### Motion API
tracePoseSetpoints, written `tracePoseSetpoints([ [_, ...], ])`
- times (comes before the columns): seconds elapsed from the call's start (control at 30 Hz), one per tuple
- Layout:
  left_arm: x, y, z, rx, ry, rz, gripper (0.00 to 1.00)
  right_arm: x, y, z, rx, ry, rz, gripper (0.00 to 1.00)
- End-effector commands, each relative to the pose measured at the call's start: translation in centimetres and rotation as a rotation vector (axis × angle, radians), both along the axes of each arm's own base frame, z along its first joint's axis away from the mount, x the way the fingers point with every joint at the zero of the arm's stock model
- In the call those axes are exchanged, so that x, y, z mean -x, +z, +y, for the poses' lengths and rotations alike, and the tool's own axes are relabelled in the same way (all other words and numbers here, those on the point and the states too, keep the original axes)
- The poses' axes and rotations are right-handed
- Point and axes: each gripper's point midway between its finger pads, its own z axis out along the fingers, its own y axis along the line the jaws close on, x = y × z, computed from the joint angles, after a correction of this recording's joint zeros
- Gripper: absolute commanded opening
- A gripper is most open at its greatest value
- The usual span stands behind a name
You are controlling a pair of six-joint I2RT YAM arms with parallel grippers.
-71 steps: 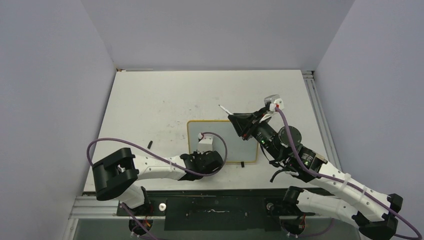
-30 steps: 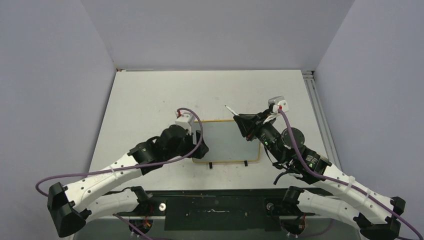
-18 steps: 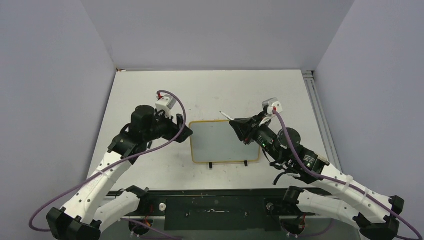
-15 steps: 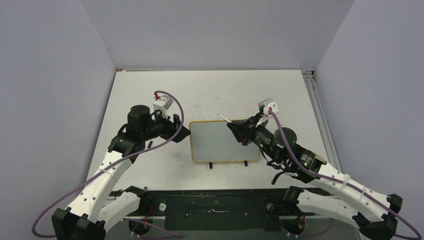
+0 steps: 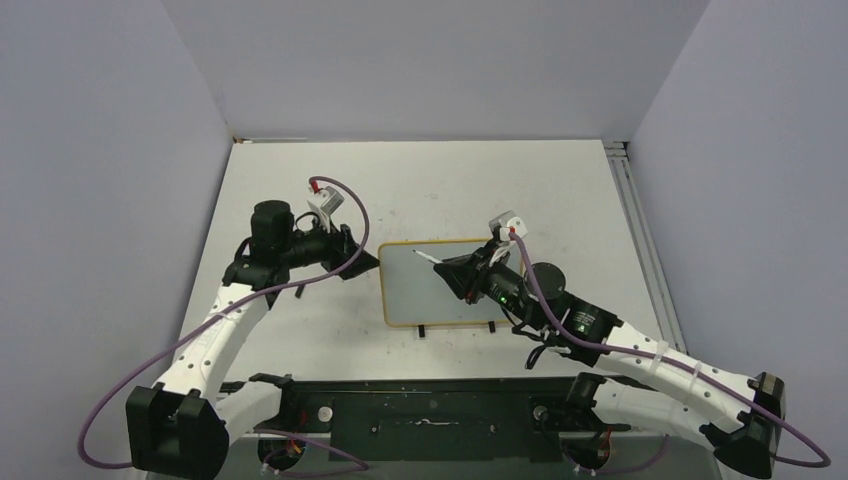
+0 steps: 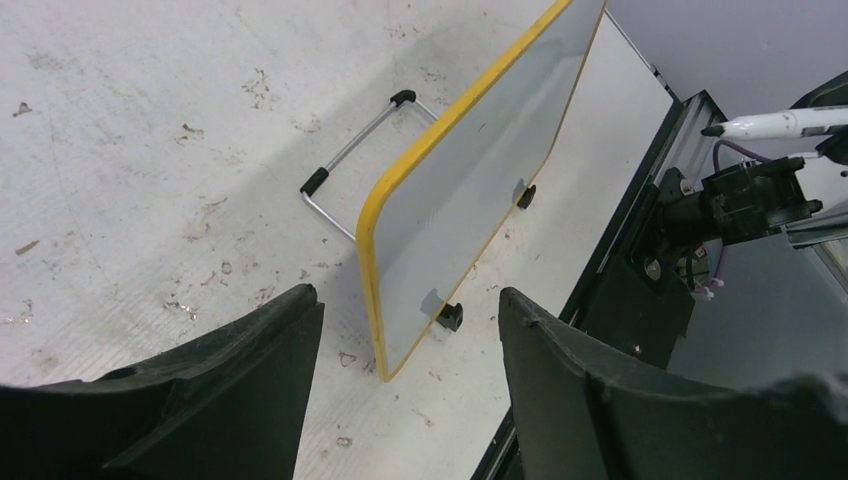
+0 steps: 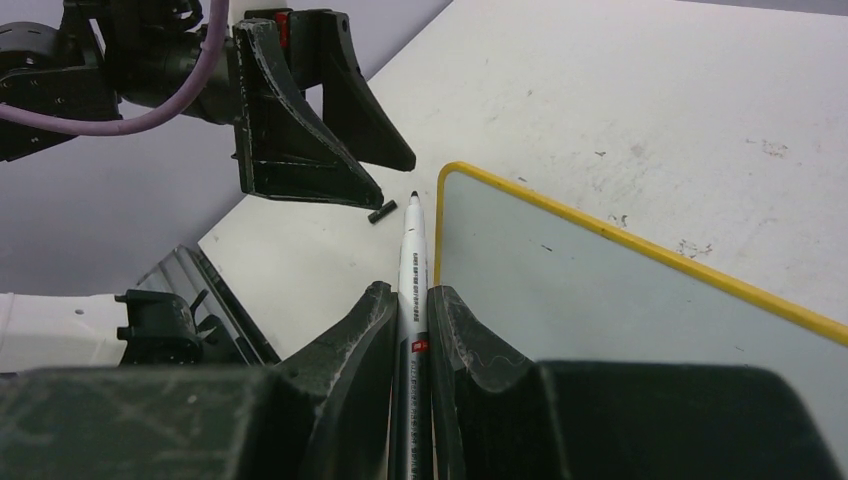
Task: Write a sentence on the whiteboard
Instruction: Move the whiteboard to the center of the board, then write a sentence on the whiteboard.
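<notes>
White laminate covers the desk, scuffed and specked with dark marks. Plain grey-lilac walls close it in along the far edge and both sides. A metal rail runs along the right edge, and a black strip lies along the near edge where the arm bases are bolted.

The left gripper hangs just beside the board's left edge. Its black fingers are spread wide and hold nothing, and from the wrist view they frame the near left corner of the board without touching it.

The right gripper is clenched on a white marker, which sticks out ahead of the fingers with its black tip bare. The tip sits above the board's far left corner; I cannot tell whether it touches the face. A small black piece lies on the desk near that corner.

The board stands in the middle of the desk, nearer the near edge. It is tilted back on a wire stand and two black feet, and its yellow frame with rounded corners surrounds a plain, pale grey face
</notes>
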Motion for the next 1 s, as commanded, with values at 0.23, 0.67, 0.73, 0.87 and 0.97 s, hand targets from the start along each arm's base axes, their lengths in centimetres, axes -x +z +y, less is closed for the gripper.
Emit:
tracePoseSetpoints([
  [0.23,-2.0,1.3,-1.1,0.067,-0.001,-0.053,0.58,-0.3,-0.8,1.9,-0.037,-0.021,-0.048,0.05],
  [0.67,-2.6,-2.1,-2.4,0.045,-0.025,0.088,0.47,-1.6,-3.0,3.5,0.036,-0.041,-0.091,0.05],
  [0.73,-2.3,-2.3,-2.7,0.048,-0.042,0.094,0.44,-1.6,-3.1,3.8,0.041,-0.033,-0.100,0.05],
  [0.87,-2.2,-2.4,-2.8,0.051,-0.053,0.094,0.38,-1.6,-3.0,4.2,0.035,-0.021,-0.105,0.05],
  [0.97,-2.2,-2.6,-2.9,0.045,-0.058,0.098,0.34,-1.7,-3.2,4.3,0.033,-0.021,-0.105,0.05],
])
